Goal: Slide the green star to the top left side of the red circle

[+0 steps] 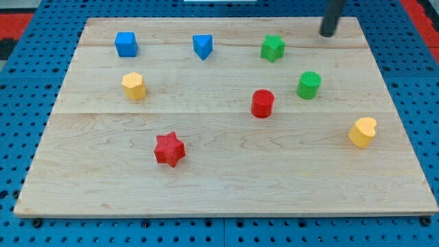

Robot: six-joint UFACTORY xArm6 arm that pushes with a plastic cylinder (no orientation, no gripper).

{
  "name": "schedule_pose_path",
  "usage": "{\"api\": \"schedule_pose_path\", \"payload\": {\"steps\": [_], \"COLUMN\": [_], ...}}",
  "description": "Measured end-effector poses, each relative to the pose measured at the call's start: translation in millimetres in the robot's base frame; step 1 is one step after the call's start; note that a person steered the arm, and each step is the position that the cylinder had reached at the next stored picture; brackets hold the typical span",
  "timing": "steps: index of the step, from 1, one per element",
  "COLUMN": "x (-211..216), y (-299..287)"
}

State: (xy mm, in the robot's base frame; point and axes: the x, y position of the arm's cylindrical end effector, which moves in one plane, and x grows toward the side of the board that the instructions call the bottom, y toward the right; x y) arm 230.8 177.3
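The green star (272,48) sits near the view's top, right of centre. The red circle (262,103) stands below it, near the board's middle right. The star is above and slightly right of the circle, well apart from it. My tip (327,33) is at the view's top right, to the right of the green star and slightly above it, not touching any block.
A green circle (309,85) stands right of the red circle. A blue triangle (202,46) and a blue cube (126,44) lie along the top. A yellow hexagon (134,86) is at the left, a red star (169,149) lower left, a yellow heart (362,132) at the right. The wooden board (219,185) ends on all sides.
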Motion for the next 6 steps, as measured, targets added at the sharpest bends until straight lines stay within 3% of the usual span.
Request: {"api": "schedule_pose_path", "payload": {"steps": [1,2,3,4,5,6], "x": [8.5,88.3,117.0,62.7,69.3,113.4], "y": [-53.8,-69.6,-79.2,-48.8,-105.0,-138.2]}}
